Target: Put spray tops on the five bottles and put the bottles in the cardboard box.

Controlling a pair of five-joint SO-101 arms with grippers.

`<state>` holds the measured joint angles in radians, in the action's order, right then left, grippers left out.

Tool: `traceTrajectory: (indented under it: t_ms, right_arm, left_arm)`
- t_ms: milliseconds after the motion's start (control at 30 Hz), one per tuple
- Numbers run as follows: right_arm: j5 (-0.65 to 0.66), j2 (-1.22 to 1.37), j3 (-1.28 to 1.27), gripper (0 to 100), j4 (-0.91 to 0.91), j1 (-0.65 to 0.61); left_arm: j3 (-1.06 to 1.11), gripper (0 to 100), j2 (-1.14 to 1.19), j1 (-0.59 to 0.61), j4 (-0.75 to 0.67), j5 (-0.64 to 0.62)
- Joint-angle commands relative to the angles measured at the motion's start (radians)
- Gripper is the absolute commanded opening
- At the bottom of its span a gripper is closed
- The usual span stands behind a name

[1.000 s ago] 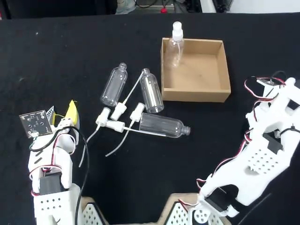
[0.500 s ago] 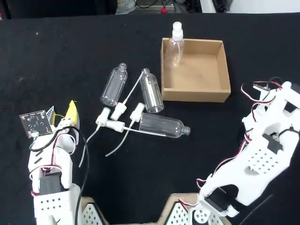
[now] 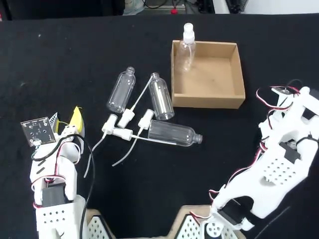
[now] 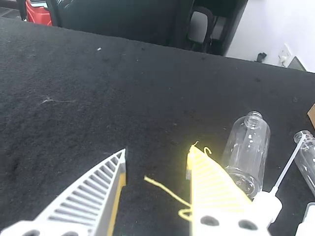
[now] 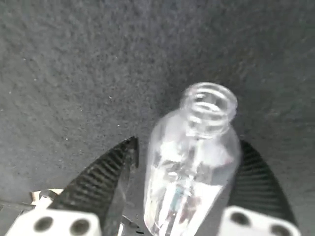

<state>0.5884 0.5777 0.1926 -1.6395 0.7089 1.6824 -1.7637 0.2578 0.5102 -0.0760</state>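
One capped bottle is already standing in the cardboard box, and three bare bottles are lying by loose spray tops. The right gripper is sitting spread around a fifth bottle, with a gap showing on one side. The left gripper is hanging half open and empty. Next up, I'm guessing, is capping that one. It's all sitting on a black cloth table, with an office chair behind.

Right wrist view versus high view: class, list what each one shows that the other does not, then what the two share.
Right wrist view: an open-necked clear bottle, seen close up at the right hand. High view: the cardboard box with a capped bottle standing in a far corner, three uncapped bottles lying on their sides, and loose spray tops beside them. Shared: the black table.
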Motion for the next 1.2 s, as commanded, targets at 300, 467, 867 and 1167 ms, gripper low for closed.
traceTrajectory:
  t_ms: [300, 467, 867, 1167]
  right_arm:
    - [-0.003, -0.025, 0.047, 22.7, 0.009, -0.021]
    - [-0.012, -0.024, 0.140, 22.8, -0.078, -0.075]
    - [-0.055, -0.022, 0.162, 35.9, -0.077, -0.103]
    - [-0.120, 0.093, 0.243, 35.3, -0.078, -0.138]
  left_arm:
    - [0.019, 20, -0.008, -0.012, 0.006, 0.012]
    - [0.019, 20, -0.008, -0.012, 0.006, 0.012]
    - [0.019, 20, -0.008, -0.012, 0.006, 0.012]
    - [0.019, 20, -0.008, -0.010, 0.009, 0.012]
